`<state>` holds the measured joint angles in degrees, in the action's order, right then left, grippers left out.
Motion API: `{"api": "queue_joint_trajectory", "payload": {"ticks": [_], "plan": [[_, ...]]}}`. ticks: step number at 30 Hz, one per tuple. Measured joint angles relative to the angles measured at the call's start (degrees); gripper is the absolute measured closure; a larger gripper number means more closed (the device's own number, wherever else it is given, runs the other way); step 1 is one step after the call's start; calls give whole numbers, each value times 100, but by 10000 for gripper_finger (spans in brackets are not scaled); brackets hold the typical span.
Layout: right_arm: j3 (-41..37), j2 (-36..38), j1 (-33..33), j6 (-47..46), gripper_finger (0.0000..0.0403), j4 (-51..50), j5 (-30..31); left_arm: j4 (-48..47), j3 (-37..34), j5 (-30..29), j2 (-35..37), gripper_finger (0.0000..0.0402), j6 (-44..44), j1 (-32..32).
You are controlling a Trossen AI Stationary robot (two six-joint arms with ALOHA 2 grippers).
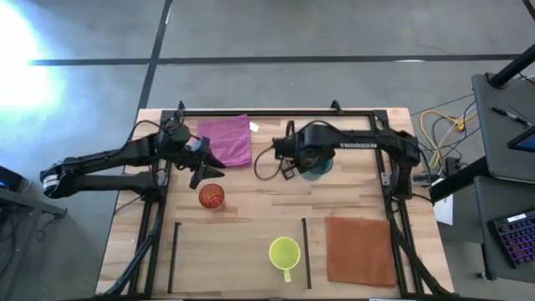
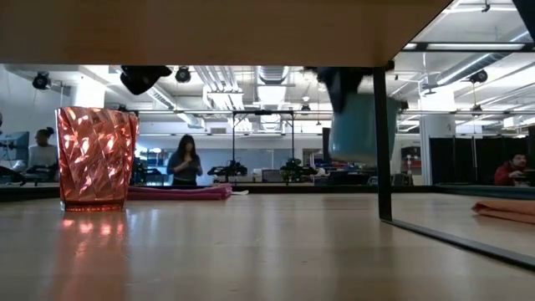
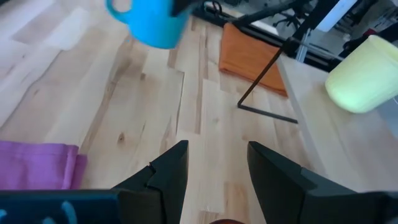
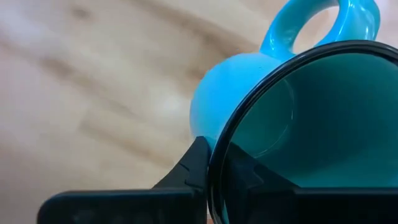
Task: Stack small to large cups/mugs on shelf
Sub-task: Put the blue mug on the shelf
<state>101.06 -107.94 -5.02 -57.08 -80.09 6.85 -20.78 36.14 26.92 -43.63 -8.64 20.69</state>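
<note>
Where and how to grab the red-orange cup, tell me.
Grip the red-orange cup across its faceted side walls, coming straight down from above. It stands upright and has no handle, and it widens toward the rim, so a grip high on the walls should hold. The left gripper hangs open just beside it.

Teal mug (image 4: 298, 124) lifted clear of table; yellow mug (image 1: 284, 252) on shelf (image 1: 238, 251); red-orange cup (image 1: 211, 196) upright.

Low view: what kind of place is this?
Likely a robotics lab or open workshop: exposed ceiling ducts, people at desks, a keyboard and loose cables beside the wood table.
</note>
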Motion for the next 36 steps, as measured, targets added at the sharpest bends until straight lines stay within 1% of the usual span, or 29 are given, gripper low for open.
{"api": "queue_joint_trajectory", "payload": {"ticks": [2,7,9,11,12,13,15,16,17,19,21,24,27,30,31,33,36], "plan": [[575,-2,273,-239,388,-298,100,1,0,-35,78,251,-3,0],[2022,-132,852,-802,388,-523,730,-156,0,-71,137,251,-9,0],[2659,-310,1020,-859,389,-403,934,-291,0,-86,120,251,-56,0],[3272,-561,1155,-717,389,-210,958,-349,0,-85,90,251,-199,-2],[3419,-681,1217,-591,389,31,940,-372,0,-87,87,251,-280,-2],[3318,-673,1284,-433,389,588,856,-419,0,-87,83,251,-319,-2],[2970,-600,1350,-181,389,1841,395,-432,0,-87,89,251,-445,-3],[2913,-666,1409,-149,389,2257,237,-465,-2,-86,114,251,-469,-4],[2896,-688,1465,-66,389,2465,143,-448,-2,-83,157,251,-497,-2],[2885,-757,1609,113,389,2654,-109,-436,-2,-87,310,251,-567,-4],[2935,-830,1777,224,389,2804,-110,-422,0,-91,508,251,-568,-2],[2973,-890,2060,600,390,2789,-242,-370,0,-262,786,251,-591,-2],[2975,-912,2325,861,390,3505,-370,-256,0,-365,956,251,-687,-2],[2971,-916,2481,943,390,3710,-765,-34,0,-326,979,251,-1067,-6],[2953,-962,2529,957,390,3837,-889,63,0,-282,956,251,-1174,-7],[2951,-1071,2600,999,390,3850,-954,233,0,-102,902,251,-1383,-7],[2925,-1261,2662,1083,390,3759,-1117,625,0,400,749,251,-1766,-18]]}}
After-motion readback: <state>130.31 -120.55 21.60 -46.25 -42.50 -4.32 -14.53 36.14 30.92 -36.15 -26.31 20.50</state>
